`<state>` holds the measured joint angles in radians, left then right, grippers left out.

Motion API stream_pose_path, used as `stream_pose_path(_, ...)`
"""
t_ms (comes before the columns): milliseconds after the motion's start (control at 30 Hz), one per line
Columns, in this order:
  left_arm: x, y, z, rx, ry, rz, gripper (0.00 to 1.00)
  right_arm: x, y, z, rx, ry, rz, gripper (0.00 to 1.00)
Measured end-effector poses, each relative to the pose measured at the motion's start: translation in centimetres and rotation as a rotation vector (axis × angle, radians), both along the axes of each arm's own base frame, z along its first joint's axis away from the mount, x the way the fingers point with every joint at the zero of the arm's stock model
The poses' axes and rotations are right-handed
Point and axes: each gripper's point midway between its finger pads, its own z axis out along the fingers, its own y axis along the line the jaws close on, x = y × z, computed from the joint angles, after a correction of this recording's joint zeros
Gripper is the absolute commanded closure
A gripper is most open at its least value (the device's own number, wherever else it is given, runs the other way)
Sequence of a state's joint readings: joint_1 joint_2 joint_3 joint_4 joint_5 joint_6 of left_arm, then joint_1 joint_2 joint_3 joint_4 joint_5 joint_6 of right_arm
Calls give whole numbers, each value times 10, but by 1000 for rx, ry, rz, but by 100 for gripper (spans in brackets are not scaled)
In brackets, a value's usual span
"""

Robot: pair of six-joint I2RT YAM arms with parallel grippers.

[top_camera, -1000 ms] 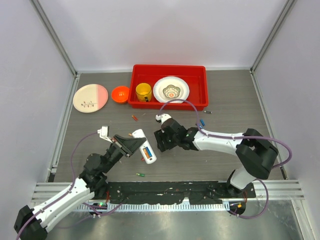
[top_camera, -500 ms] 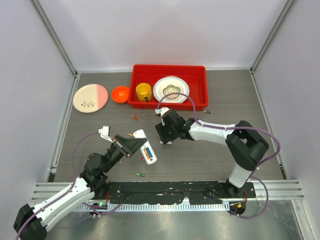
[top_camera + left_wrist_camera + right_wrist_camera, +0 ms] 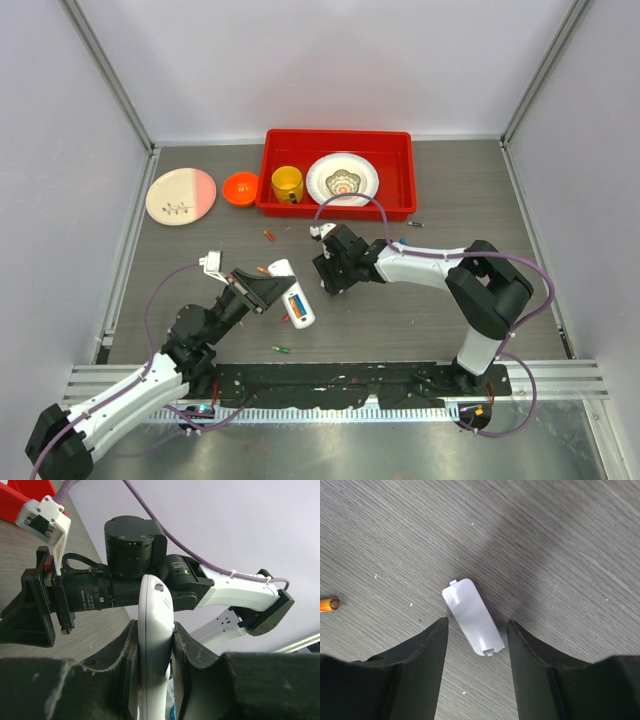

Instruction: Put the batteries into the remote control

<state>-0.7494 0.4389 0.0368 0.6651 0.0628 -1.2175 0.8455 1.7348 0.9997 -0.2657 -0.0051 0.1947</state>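
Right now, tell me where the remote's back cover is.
In the right wrist view the back cover lies on the table between the open fingers of the right gripper, touching neither; an orange battery lies far left.

You have one remote control (image 3: 281, 272) and one white back cover (image 3: 472, 616). Two plates (image 3: 181, 195) — one inside the single red tray (image 3: 340, 134), one near the table's (image 3: 450, 300) left edge. One yellow mug (image 3: 287, 183), one orange bowl (image 3: 240, 188). Loose batteries (image 3: 281, 349) — at least four.
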Motion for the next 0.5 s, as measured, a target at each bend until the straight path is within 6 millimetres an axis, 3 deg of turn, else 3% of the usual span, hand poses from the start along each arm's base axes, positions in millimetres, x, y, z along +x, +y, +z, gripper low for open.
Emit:
stream_pose_path(333, 3, -6, -9, 23, 20, -12, 100, -6, 2, -2, -41, -44, -38, 48)
stream_pose_path(500, 3, -6, -7, 20, 15, -15, 100, -12, 3, -3, -65, -52, -27, 43)
